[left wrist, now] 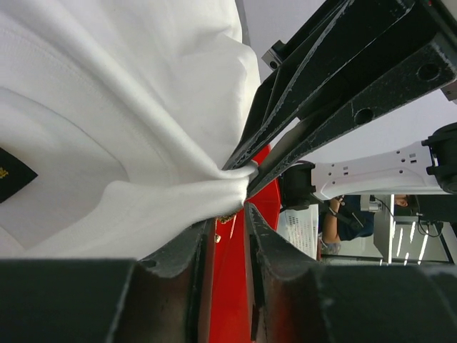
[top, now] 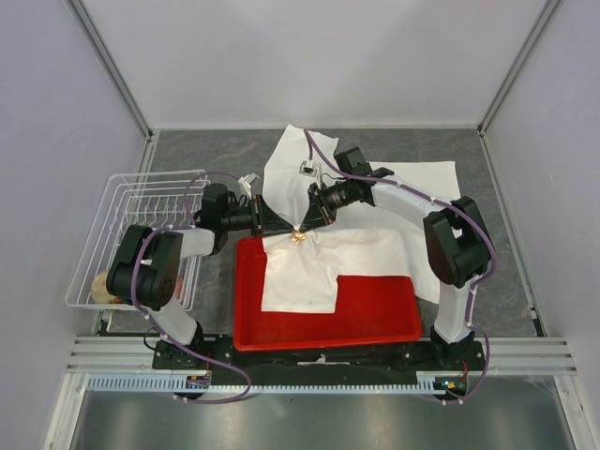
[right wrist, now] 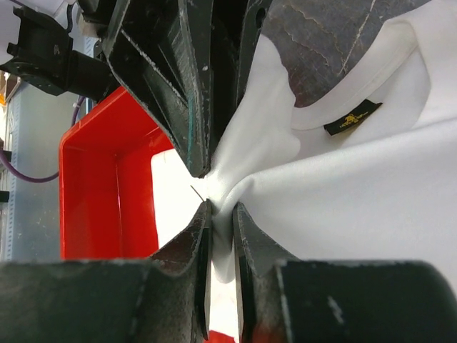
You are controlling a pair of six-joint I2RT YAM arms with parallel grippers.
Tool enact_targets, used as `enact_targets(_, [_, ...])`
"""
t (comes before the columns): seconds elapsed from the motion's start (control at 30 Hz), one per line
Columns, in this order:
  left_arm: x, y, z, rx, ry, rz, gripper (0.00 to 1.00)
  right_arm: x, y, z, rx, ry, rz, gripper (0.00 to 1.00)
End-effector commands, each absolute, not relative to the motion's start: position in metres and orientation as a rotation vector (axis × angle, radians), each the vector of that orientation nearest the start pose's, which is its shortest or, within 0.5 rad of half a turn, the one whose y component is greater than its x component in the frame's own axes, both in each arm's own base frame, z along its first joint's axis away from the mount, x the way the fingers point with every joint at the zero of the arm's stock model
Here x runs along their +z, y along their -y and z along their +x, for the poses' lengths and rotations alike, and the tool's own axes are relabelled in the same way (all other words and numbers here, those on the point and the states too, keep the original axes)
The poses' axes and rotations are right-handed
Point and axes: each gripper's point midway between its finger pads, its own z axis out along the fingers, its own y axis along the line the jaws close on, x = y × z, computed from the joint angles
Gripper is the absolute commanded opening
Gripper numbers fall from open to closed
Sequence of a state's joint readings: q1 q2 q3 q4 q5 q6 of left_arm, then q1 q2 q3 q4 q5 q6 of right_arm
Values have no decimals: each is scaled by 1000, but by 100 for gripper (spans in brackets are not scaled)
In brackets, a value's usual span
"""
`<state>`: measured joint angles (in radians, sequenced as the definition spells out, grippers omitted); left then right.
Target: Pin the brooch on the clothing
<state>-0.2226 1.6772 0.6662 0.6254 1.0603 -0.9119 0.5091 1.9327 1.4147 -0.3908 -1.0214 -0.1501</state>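
Top external view: both arms are seen meeting over the far rim of the red tray (top: 375,323), on which part of the T-shirt (top: 309,277) is spread, the rest trailing onto the table behind. A fold of the shirt near the collar is pinched between the closed fingers of the right gripper (top: 315,215) and held raised. This is presumably done so that a ridge of cloth, free of the layer below, is offered to the pin. The brooch (top: 300,236) is seen as a gold speck just at that ridge, where the arms meet. In the left wrist view it is glimpsed at the tips of the left gripper (left wrist: 230,214), whose fingers are drawn nearly together and are judged not yet to be clamped on it. In the right wrist view a thin pin shaft (right wrist: 194,191) is shown projecting toward the gathered cloth; whether it has entered cannot be told. A wire basket (top: 141,220) is set at the left.
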Motion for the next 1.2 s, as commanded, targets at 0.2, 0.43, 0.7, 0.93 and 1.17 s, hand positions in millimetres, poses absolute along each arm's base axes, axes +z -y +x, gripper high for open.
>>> enact_targets(0.2, [142, 241, 304, -1750, -2115, 140, 22, 149, -344, 301, 1470, -1941, -1258, 0])
enact_targets(0.43, [143, 241, 297, -1758, -2116, 165, 28, 150, -347, 304, 1474, -1946, -1254, 0])
enact_targets(0.7, [140, 242, 295, -1740, -2128, 200, 30, 153, -349, 304, 1499, -1958, -1241, 0])
enact_targets(0.93, [138, 247, 294, -1726, -2133, 235, 24, 153, -350, 303, 1517, -1967, -1239, 0])
enact_targets(1.17, [138, 252, 295, -1723, -2141, 257, 18, 154, -352, 303, 1527, -1971, -1244, 0])
